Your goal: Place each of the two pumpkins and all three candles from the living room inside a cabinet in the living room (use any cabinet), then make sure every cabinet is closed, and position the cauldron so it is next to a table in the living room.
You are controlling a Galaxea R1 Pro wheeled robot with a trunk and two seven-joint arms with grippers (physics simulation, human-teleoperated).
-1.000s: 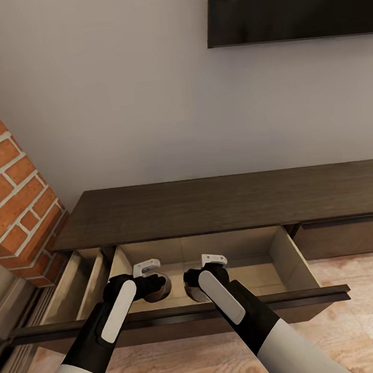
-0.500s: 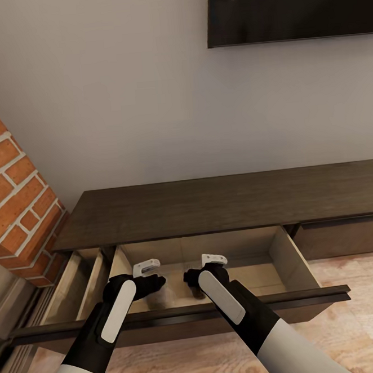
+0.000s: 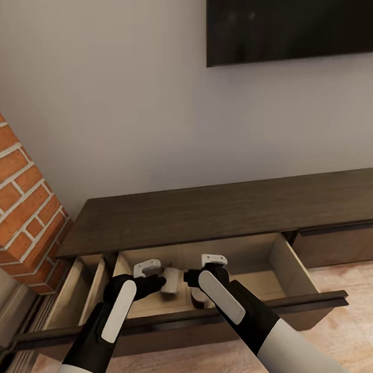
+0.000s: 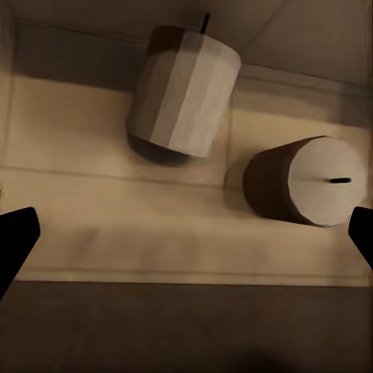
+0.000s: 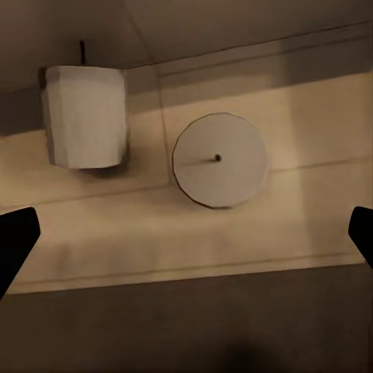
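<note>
The cabinet [image 3: 228,211] has its middle drawer [image 3: 295,264] pulled out. Two beige candles are inside it. One candle [image 3: 172,279] [image 4: 183,85] [image 5: 81,115] lies on its side near the drawer's back wall. The other candle [image 3: 200,299] [image 4: 303,180] [image 5: 220,159] stands upright, wick up, partly hidden by my right wrist in the head view. My left gripper [image 3: 156,281] [image 4: 186,241] and right gripper [image 3: 190,276] [image 5: 186,241] hover side by side above the drawer, both open and holding nothing. Pumpkins, cauldron and table are out of view.
A second drawer [image 3: 81,280] stands open at the cabinet's left end, beside the brick fireplace [image 3: 19,212]. A dark TV [image 3: 290,13] hangs on the wall above. The drawer's dark front panel [image 3: 181,317] lies between me and the candles. Wood floor [image 3: 367,317] extends to the right.
A second ago each gripper was shut on a candle above the drawer. Both have opened and the candles now rest on the drawer floor. The head camera has shifted a little.
</note>
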